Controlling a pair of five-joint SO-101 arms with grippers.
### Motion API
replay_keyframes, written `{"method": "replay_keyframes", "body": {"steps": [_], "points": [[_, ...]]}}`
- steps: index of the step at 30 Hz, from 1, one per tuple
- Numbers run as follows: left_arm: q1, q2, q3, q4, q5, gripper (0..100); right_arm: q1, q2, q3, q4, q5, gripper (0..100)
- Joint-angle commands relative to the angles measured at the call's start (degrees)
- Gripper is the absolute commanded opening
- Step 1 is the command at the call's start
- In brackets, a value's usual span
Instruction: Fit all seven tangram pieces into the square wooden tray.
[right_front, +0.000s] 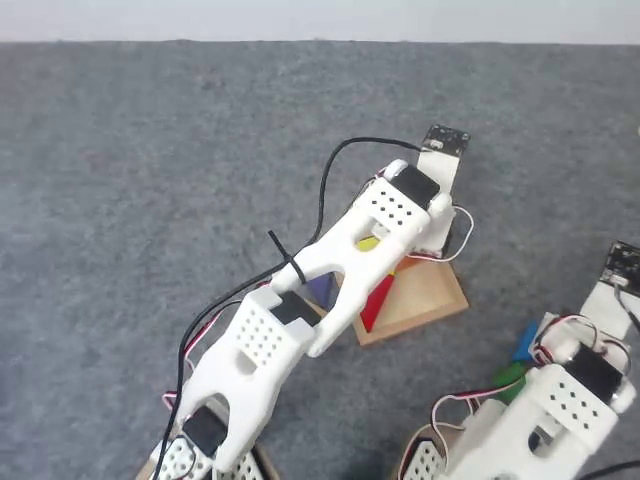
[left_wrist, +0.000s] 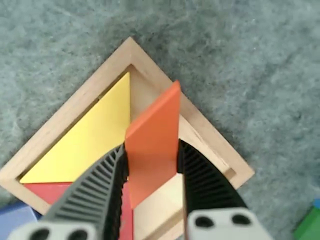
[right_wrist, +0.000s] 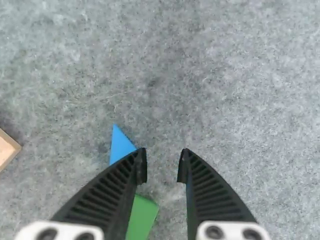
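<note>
The placing step is in hand. The left gripper's (left_wrist: 151, 150) fingers (left_wrist: 100, 185) pinch a flat orange tangram piece (left_wrist: 152, 135), a parallelogram, over the square wooden tray (left_wrist: 75, 112), beside its yellow triangle (left_wrist: 90, 140). Next it wants lowering flat into the tray's bare corner. The right gripper's (right_wrist: 162, 160) fingers hang nearly shut, well off the tray.

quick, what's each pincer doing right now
Left pincer: closed on the orange piece.
Right pincer: nearly shut, holding nothing.
</note>
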Motion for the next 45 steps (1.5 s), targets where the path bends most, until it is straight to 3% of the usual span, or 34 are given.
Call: {"method": "replay_keyframes", "body": {"steps": [1,6,19,28,31,39,45], "points": [[1.8,-1.1,-2.4,-1.1,0.7,5,0.2,-1.2,-3.2,-0.1,0.6,11.6],[2.2,-1.1,-2.4,-0.9,0.7,21,0.2,-1.2,-3.2,-0.1,0.6,11.6],[-2.1,-1.1,-2.3,-2.3,0.2,21,0.1,-1.2,-3.2,0.0,0.7,11.6],[-14.4,-2.6,-5.1,-3.0,-10.5,19,0.0,-1.2,-3.2,0.0,0.8,11.6],[-20.0,-3.8,-7.5,-0.2,-14.8,19,-3.1,-0.7,-3.2,1.1,2.5,11.6],[-31.3,-17.8,-17.7,12.5,-18.3,19,-13.1,-0.4,-7.5,3.8,2.5,11.5],[-38.1,-28.4,-4.4,11.5,-20.1,19,-27.0,8.6,-17.0,8.1,-0.7,11.6]]}}
